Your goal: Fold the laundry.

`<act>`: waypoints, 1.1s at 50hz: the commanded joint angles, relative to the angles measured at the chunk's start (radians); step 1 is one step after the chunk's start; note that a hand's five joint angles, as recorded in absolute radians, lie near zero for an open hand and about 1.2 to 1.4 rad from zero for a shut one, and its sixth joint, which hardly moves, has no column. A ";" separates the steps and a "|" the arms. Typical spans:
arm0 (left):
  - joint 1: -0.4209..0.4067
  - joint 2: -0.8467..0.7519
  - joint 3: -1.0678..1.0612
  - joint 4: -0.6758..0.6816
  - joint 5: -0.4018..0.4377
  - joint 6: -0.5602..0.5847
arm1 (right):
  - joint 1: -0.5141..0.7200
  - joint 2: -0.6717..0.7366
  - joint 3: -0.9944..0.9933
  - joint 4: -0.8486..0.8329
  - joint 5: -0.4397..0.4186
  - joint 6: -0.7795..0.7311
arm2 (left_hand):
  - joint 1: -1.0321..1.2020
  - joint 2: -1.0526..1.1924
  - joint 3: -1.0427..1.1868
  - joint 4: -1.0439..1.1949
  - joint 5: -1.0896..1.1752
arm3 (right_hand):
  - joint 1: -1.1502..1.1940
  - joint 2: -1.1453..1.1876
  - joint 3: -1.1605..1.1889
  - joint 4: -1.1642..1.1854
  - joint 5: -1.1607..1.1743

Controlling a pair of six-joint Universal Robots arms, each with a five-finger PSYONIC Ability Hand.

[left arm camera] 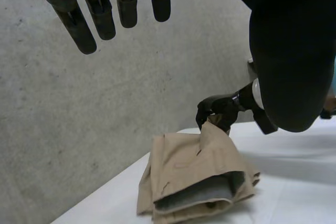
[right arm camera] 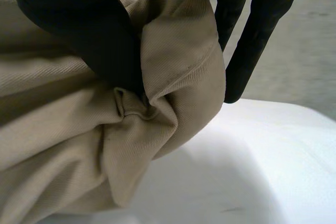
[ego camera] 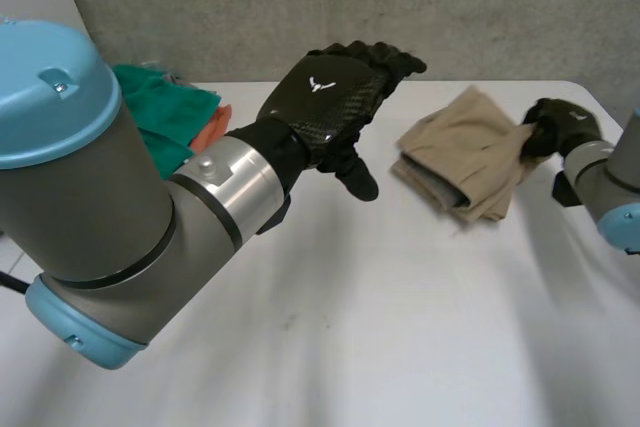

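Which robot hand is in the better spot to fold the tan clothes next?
The right hand, probably. It pinches an edge of the folded tan garment on the table. The left hand hangs open in the air, apart from the garment.

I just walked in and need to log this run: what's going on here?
The robot's right hand pinches one edge of a folded tan cloth garment on the white table. The left hand hovers open above the table, holding nothing. A pile of green and orange cloth lies at the table's far left.
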State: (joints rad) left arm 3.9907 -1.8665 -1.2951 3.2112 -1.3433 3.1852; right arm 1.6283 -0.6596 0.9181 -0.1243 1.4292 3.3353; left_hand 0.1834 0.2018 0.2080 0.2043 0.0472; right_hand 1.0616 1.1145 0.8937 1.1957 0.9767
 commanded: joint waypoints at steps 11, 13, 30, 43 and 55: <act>-0.045 -0.071 0.086 -0.008 -0.002 -0.017 | -0.238 0.365 -0.591 0.127 0.182 0.110 | 0.013 -0.006 -0.012 -0.008 -0.026 | 0.335 0.282 0.503 0.201 0.245; -0.059 -0.068 0.088 -0.007 -0.002 -0.025 | -0.257 0.379 -0.622 0.127 0.177 0.109 | 0.013 -0.006 -0.012 -0.008 -0.026 | 0.335 0.282 0.503 0.201 0.245; -0.081 -0.060 0.088 -0.010 0.000 -0.054 | -0.275 0.330 -0.579 0.186 0.100 0.032 | 0.010 -0.009 -0.015 -0.011 -0.029 | -0.887 -0.940 -0.719 -1.021 -0.977; -0.076 -0.014 0.077 -0.008 -0.005 -0.054 | -0.259 -0.119 -0.155 0.025 0.280 -0.358 | 0.007 -0.012 -0.018 -0.014 -0.032 | -0.887 -0.940 -0.719 -1.021 -0.977; 0.227 0.039 0.086 0.001 -0.013 -0.031 | -0.029 -0.551 0.565 -0.422 -0.376 -0.462 | 0.004 -0.015 -0.021 -0.017 -0.035 | -0.887 -0.940 -0.719 -1.021 -0.977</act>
State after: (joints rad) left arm 4.0141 -1.8474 -1.2154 3.2093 -1.3527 3.1430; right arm 1.5003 -1.0599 1.1900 -0.4202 1.3766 2.9152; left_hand 0.1834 0.2018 0.2080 0.2043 0.0473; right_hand 0.2305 0.2148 0.2068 0.2090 0.0436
